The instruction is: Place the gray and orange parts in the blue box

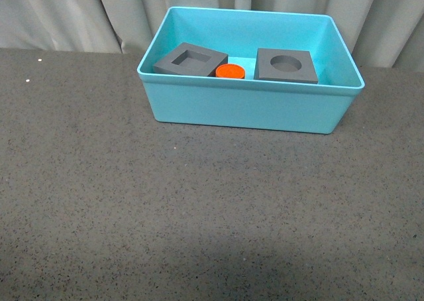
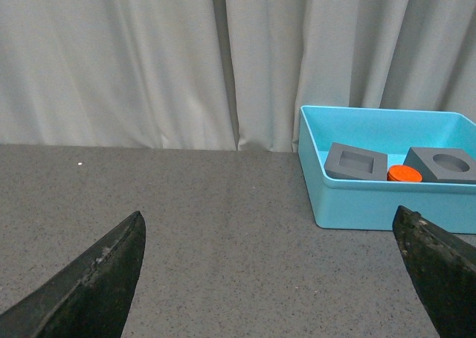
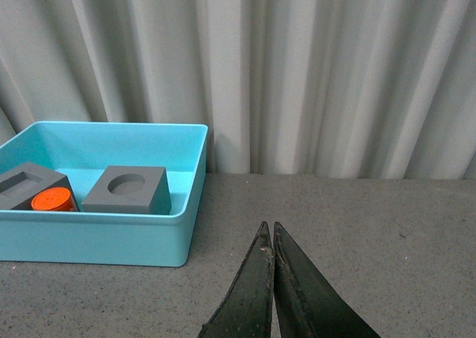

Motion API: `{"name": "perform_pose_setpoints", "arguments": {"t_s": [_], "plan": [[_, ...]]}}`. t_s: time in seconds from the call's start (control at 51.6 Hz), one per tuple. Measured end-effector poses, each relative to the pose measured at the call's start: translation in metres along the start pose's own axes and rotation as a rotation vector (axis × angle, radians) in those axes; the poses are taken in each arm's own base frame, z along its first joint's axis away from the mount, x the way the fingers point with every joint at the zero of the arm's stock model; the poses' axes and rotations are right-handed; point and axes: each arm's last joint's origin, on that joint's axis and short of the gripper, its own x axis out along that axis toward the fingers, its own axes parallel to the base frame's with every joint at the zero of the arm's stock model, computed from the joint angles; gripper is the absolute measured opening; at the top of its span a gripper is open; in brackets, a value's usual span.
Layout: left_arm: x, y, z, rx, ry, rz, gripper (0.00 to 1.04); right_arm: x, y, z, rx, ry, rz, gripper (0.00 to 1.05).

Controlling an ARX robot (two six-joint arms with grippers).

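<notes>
The blue box [image 1: 252,109] stands at the back middle of the table. Inside it lie a gray cube with a square recess [image 1: 189,60], a gray cube with a round recess [image 1: 286,65] and, between them, the orange cylinder [image 1: 230,71]. Neither arm shows in the front view. In the left wrist view my left gripper [image 2: 271,237] is open and empty over bare table, apart from the blue box [image 2: 372,204] and the parts in it. In the right wrist view my right gripper [image 3: 268,230] is shut on nothing, beside the blue box [image 3: 97,237].
A gray-white curtain [image 1: 79,12] hangs close behind the table's far edge. The dark speckled tabletop [image 1: 199,215] stretches in front of the box and to both sides.
</notes>
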Motion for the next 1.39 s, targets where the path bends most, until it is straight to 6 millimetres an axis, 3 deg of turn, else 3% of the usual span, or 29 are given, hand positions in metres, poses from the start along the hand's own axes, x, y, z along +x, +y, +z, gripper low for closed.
{"name": "perform_pose_setpoints", "arguments": {"t_s": [1.045, 1.181, 1.394], "plan": [[0.000, 0.000, 0.000, 0.000, 0.000, 0.000, 0.98, -0.036, 0.000, 0.000, -0.001, -0.011, 0.003, 0.01], [0.000, 0.000, 0.000, 0.000, 0.000, 0.000, 0.98, -0.036, 0.000, 0.000, -0.001, -0.012, 0.003, 0.31], [0.000, 0.000, 0.000, 0.000, 0.000, 0.000, 0.98, -0.036, 0.000, 0.000, -0.001, -0.012, 0.003, 0.63]]}}
